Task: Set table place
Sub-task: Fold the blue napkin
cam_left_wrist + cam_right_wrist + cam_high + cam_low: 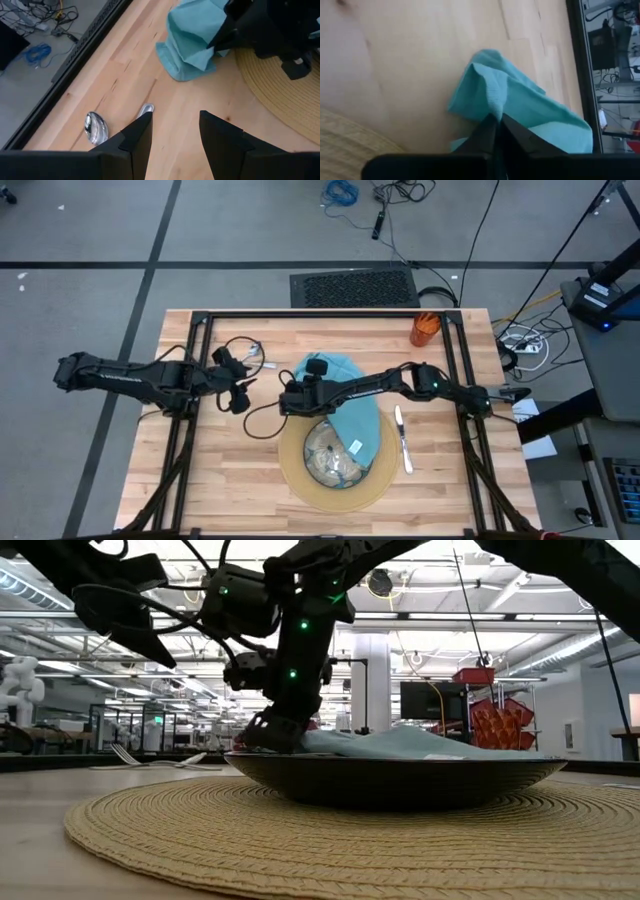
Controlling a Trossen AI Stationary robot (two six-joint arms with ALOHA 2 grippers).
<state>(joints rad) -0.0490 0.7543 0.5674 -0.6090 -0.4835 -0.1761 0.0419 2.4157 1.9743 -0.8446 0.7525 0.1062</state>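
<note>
A teal napkin (348, 395) lies partly on the table (200, 480) and partly over the glass bowl (335, 458), which stands on the round tan mat (300, 480). My right gripper (495, 127) reaches across from the right and is shut on the napkin's left side. My left gripper (175, 130) hovers open at the table's left, above a spoon (96, 127), and touches nothing. A knife (402, 438) lies to the right of the mat. An orange cup (425, 328) stands at the far right. My right gripper pinches a raised fold of the napkin (490, 107) between its two shut fingers, at the cloth's left side beside the bowl (400, 778). The fingers slant down from the table's right. The rest of the napkin lies slack on the table and across the bowl's rim.
A loose black cable (262, 415) runs over the wood between the two grippers. Black frame rails (330, 315) border the tabletop. More cutlery (130, 755) lies on the wood at the far left. Bare wood stretches left of the mat toward the near edge.
</note>
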